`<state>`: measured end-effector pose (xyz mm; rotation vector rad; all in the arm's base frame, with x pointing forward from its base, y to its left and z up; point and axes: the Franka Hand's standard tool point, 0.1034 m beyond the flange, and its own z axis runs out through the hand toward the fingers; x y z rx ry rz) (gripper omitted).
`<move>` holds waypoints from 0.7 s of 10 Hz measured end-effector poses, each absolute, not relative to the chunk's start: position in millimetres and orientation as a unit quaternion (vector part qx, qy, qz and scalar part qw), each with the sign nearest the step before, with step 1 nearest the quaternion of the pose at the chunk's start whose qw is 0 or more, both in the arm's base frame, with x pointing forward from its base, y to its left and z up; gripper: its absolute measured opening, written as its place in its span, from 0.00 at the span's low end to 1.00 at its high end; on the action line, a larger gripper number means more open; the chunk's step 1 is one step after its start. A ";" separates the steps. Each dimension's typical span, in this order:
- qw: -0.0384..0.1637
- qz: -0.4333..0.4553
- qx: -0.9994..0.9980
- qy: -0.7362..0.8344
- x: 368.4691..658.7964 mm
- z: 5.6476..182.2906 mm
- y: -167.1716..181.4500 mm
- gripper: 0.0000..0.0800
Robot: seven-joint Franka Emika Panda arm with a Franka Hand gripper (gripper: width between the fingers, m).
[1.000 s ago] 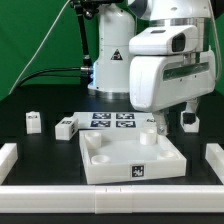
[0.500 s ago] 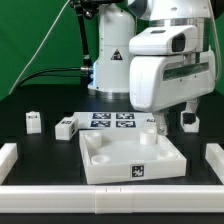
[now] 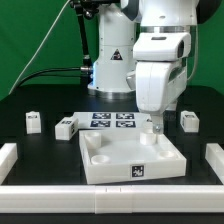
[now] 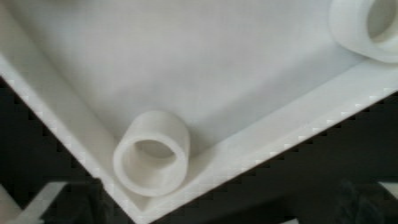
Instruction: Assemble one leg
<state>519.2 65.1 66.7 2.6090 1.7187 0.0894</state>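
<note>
Far leg and second leg well apart from gripper; nearest leg near it. Poised above tray corner socket, open. Risk: descending empty, striking the rim. No readable writing, only coded tag.

Exterior view, dial centred on the tray, mid-tabletop. The marker board lies behind it at 11 o'clock. At 10 o'clock, first leg sits just beside the board's end, second leg farther out. At 2 o'clock, third leg. The tool is over the tray's 1 o'clock corner socket.
</note>
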 end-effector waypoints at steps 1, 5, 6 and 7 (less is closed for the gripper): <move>0.008 0.028 0.835 0.550 519.1 66.5 64.9 0.81; 0.015 0.035 0.774 0.632 511.2 61.1 51.2 0.81; 0.014 0.026 0.748 0.663 500.5 55.9 44.4 0.81; 0.015 0.019 0.714 0.700 494.6 52.3 39.2 0.81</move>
